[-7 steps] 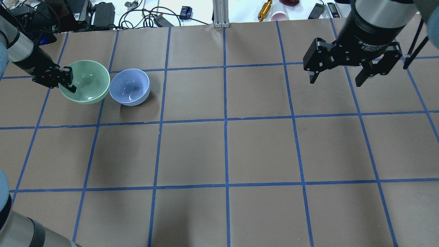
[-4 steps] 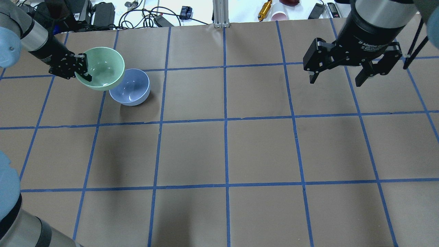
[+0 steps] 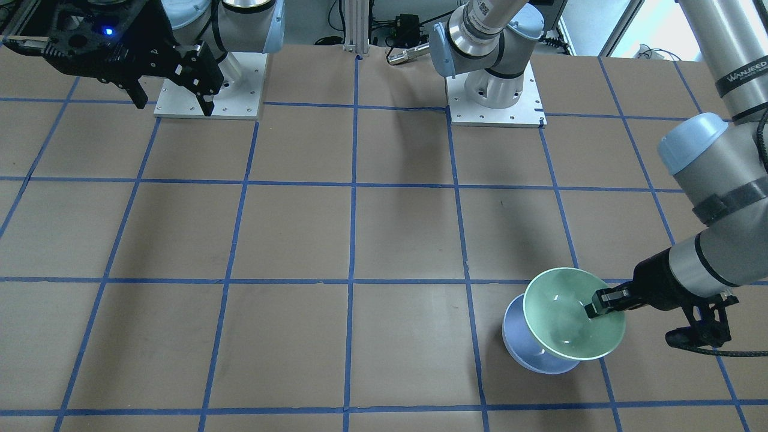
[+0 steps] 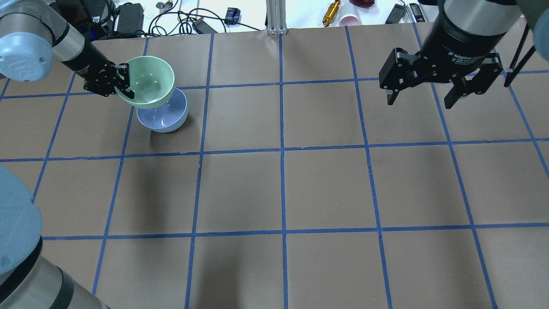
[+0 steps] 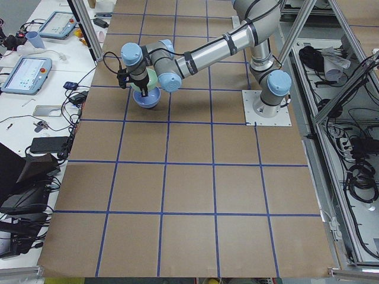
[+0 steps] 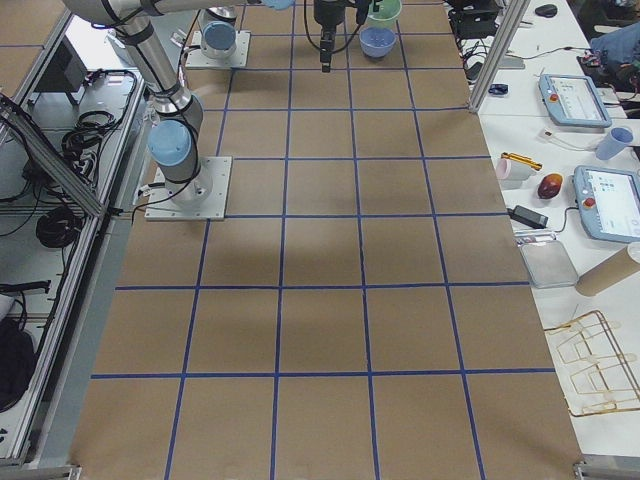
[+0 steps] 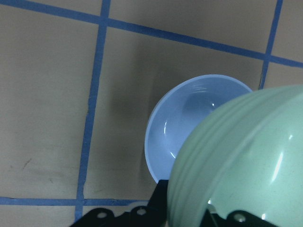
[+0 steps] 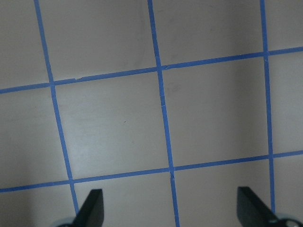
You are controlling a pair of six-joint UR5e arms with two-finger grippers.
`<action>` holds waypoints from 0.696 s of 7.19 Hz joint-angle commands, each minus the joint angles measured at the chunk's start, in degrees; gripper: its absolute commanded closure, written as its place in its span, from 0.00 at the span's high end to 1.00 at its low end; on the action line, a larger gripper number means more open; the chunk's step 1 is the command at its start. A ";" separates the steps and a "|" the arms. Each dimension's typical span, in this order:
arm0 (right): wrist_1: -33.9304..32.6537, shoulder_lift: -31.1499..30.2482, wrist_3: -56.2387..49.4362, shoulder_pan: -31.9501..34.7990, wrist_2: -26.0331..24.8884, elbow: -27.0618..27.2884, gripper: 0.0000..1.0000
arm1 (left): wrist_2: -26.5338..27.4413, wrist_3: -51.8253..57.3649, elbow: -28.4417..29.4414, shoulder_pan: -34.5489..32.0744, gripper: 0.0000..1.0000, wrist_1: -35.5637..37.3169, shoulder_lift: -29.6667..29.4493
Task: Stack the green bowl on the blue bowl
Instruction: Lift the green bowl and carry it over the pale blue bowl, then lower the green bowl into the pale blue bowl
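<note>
My left gripper [image 4: 125, 84] is shut on the rim of the mint-green bowl [image 4: 148, 81] and holds it in the air, tilted, partly over the pale blue bowl [image 4: 165, 116], which stands on the table. In the front-facing view the green bowl [image 3: 567, 315] overlaps the blue bowl [image 3: 525, 351], gripped at its right rim by the left gripper [image 3: 595, 307]. In the left wrist view the green bowl's underside [image 7: 246, 165] hangs above the blue bowl [image 7: 182, 135]. My right gripper [image 4: 422, 94] is open and empty, high over the table's far right.
Brown paper with a blue tape grid [image 4: 282, 150] covers the table. Cables, chargers and small tools [image 4: 188, 17] lie beyond the far edge. The arm bases [image 3: 495, 90] stand at the robot's side.
My left gripper has carried the green bowl right, from beside the blue bowl to partly above it. The right arm has not moved.
</note>
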 commanded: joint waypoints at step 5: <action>-0.05 0.00 0.00 0.00 0.00 -0.08 1.00 | 0.07 4.41 0.08 -0.10 0.00 0.89 -3.13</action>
